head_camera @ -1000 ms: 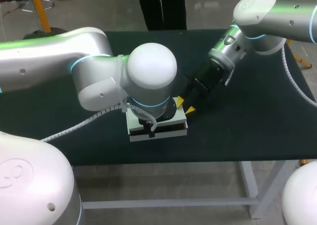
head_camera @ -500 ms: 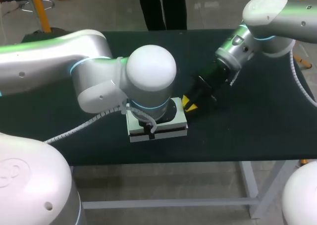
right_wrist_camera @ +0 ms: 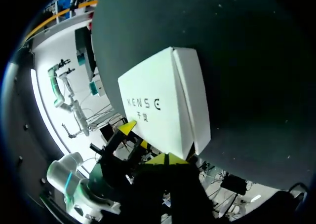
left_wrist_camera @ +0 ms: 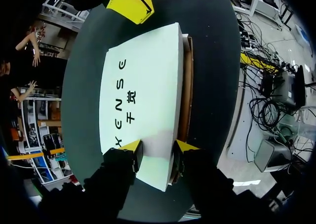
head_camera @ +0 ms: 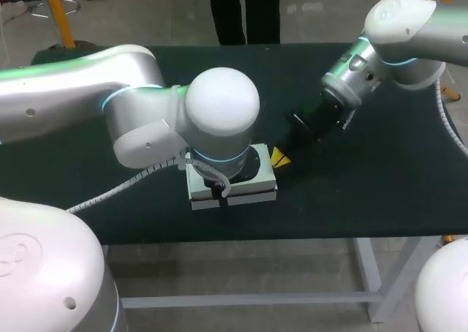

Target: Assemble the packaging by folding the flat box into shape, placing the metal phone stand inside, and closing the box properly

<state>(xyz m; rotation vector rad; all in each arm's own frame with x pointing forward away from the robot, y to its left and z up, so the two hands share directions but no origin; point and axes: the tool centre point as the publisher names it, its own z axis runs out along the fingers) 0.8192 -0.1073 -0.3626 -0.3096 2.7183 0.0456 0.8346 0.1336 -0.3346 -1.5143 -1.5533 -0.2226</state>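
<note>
Fingers of the left gripper [left_wrist_camera: 159, 148] stand spread, tips down over the near end of the closed white box [left_wrist_camera: 143, 91], which sits on the dark table [head_camera: 365, 193] toward its 6 o'clock edge. At the box's 2 o'clock the right gripper [head_camera: 278, 157] hangs just beside it, tips pressed together.

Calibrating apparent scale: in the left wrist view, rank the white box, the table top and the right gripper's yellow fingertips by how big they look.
Largest: table top.
Then white box.
Smallest: right gripper's yellow fingertips.
</note>
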